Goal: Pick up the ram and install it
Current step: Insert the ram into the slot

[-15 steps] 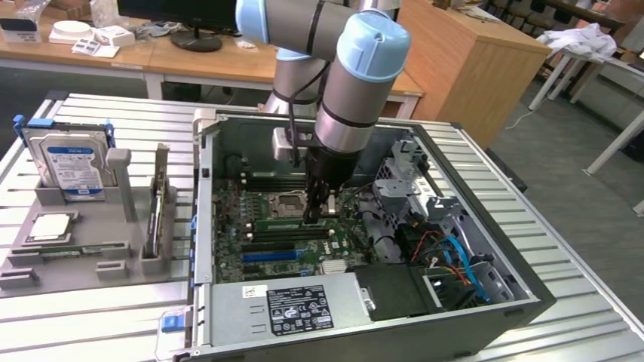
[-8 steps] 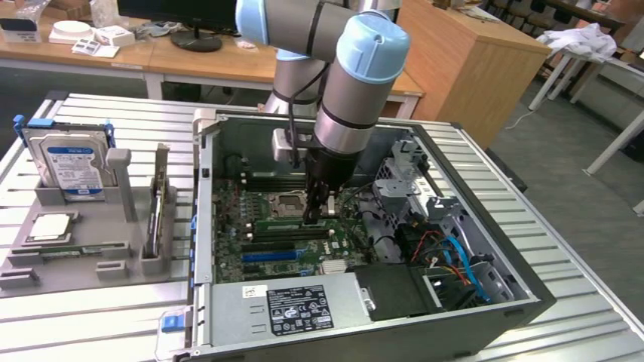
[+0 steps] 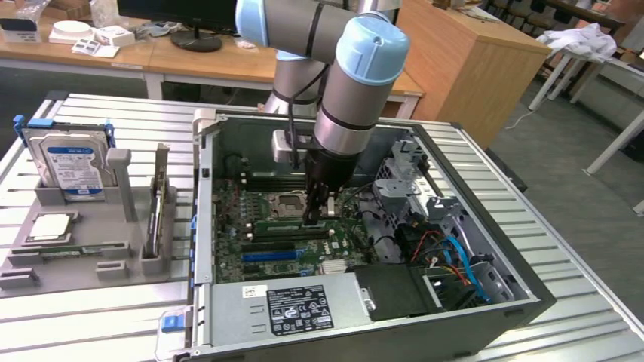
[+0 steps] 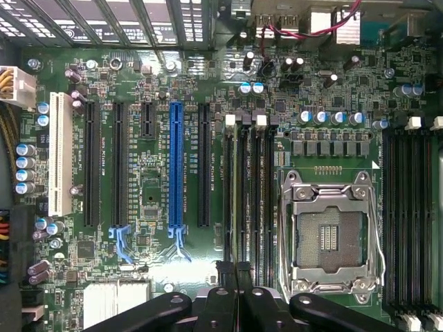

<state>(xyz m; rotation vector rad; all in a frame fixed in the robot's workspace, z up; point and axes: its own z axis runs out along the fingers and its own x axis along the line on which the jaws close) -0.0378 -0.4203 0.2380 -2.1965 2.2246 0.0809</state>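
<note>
From where I stand, the arm reaches down into the open PC case (image 3: 204, 226), and the gripper (image 3: 320, 215) has its tips at the memory slots just beside the empty CPU socket (image 3: 289, 202). The ram (image 3: 286, 223) stands on its edge in one of these slots, directly under the fingers. In the ext. view its long axis goes approx. left-right. The gripper sits near its right end, so most of the stick stretches away to the ext. view's left.

In the wrist view the ram (image 4: 240, 200) is a thin pale strip running straight away from the gripper (image 4: 237, 270), parallel w/ the neighbour slots and the blue slot (image 4: 175, 166). The fingers are pressed together, no gap btw. them. Whether they pinch the ram's top edge or only rest on it, I cannot tell. I also cannot tell if it is fully seated.

Writing: the HDD (image 3: 71, 162) in the grey holder (image 3: 60, 264) outside the case has a blue label, and there is the PSU sticker (image 3: 299, 309), but I can read no text on either. The print on the mobo (image 4: 152, 228) is too small to read.
</note>
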